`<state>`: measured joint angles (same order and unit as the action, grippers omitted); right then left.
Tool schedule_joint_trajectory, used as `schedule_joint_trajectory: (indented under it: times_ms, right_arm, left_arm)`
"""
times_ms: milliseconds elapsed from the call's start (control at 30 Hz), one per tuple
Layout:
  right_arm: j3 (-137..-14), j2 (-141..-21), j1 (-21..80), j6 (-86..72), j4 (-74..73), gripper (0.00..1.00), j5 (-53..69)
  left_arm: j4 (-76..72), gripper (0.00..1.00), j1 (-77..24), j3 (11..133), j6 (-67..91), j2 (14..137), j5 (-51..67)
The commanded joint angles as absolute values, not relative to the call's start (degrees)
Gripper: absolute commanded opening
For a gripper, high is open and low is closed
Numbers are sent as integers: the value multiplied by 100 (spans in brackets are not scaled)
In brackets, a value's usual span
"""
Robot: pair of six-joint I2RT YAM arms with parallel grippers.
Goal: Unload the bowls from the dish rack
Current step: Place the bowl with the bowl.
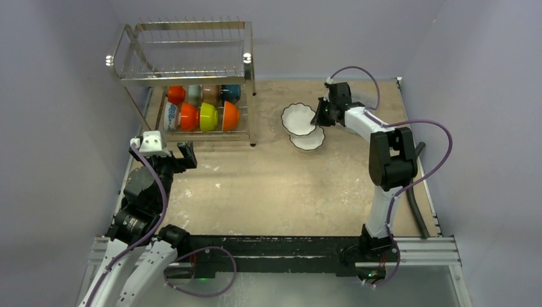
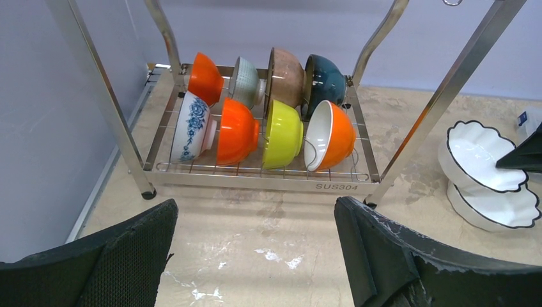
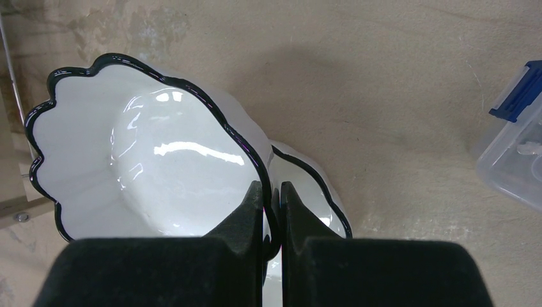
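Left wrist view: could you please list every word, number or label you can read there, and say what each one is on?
"SUS304": on the front bottom rail of the dish rack.
Nothing else can be read; the blue-flowered bowl carries a pattern, not words.

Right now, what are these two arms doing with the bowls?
The right gripper is shut on the rim of a white scalloped bowl, tilted partly over a second white bowl on the table. The left gripper is open, facing the dish rack, whose lower tier holds eight coloured bowls on edge.
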<state>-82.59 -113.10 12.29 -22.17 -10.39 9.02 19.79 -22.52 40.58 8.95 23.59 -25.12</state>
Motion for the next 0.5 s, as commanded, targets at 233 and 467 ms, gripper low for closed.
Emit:
schedule_joint_trajectory:
  times_ms: [233,467]
  right_arm:
    - [-8406,-11000,1223,-1930,-1173,0,657]
    - [-8105,-10449,1142,-1706,-1472,0,449]
  left_arm:
    - [1766,92,-2215,4036,896,2366,-2404]
    - [1758,92,-2224,4041,896,2377,-2334]
